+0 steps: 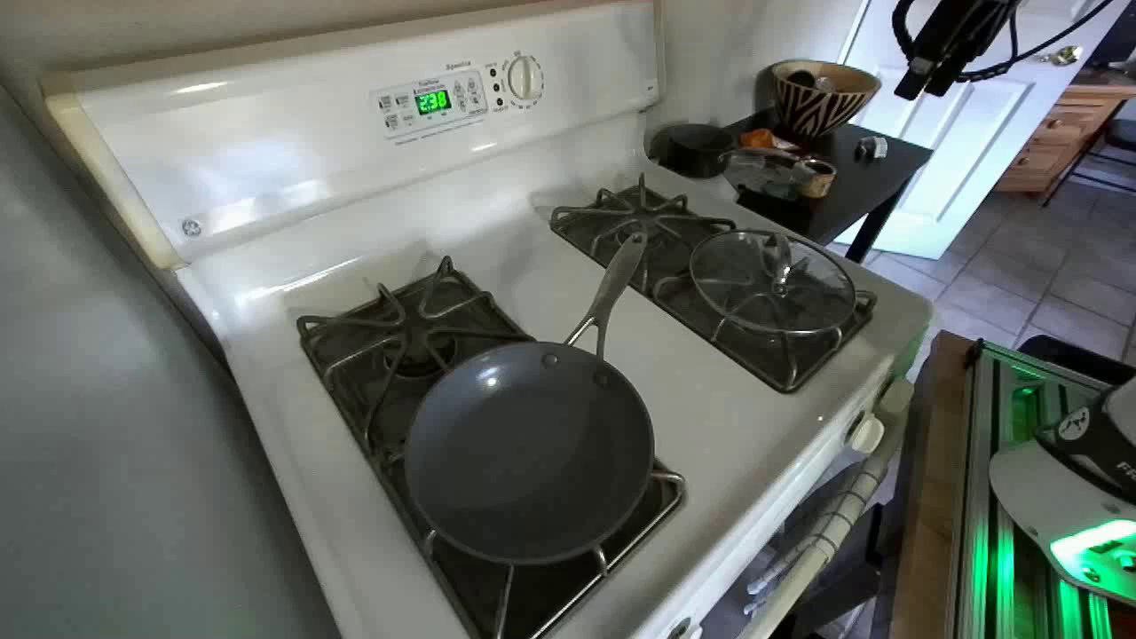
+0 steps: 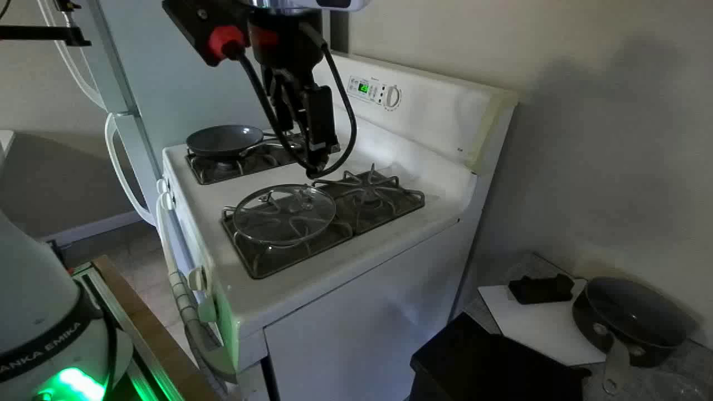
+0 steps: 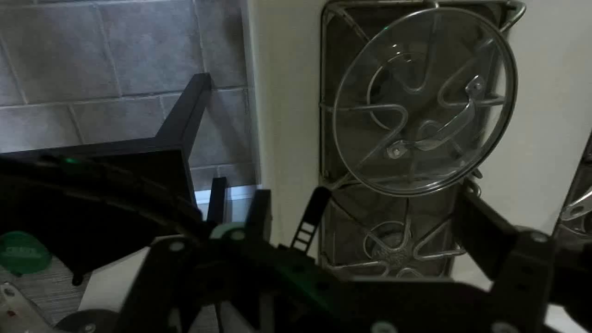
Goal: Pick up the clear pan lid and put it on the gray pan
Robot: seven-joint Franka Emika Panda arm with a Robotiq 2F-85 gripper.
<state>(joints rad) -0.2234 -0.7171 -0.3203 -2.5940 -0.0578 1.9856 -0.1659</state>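
Note:
The clear pan lid (image 1: 770,297) lies on the front grate of the burner pair farther from the fridge. It also shows in an exterior view (image 2: 281,220) and in the wrist view (image 3: 416,99). Its metal handle, an arched bar, faces up. The gray pan (image 1: 532,453) sits on the other grate pair, also visible in an exterior view (image 2: 223,142). Only its handle tip (image 3: 577,209) shows at the wrist view's right edge. My gripper (image 3: 362,196) is open and empty, fingers wide apart, held above the stove. It hangs clear of the lid in both exterior views (image 1: 925,84) (image 2: 304,133).
The stove's back panel (image 1: 293,133) rises behind the burners. The pan's handle (image 1: 617,275) points up toward the back. A dark side table (image 1: 874,164) with a patterned bowl (image 1: 821,102) stands beside the stove. A dark pot (image 2: 635,317) and black box (image 2: 490,362) are there.

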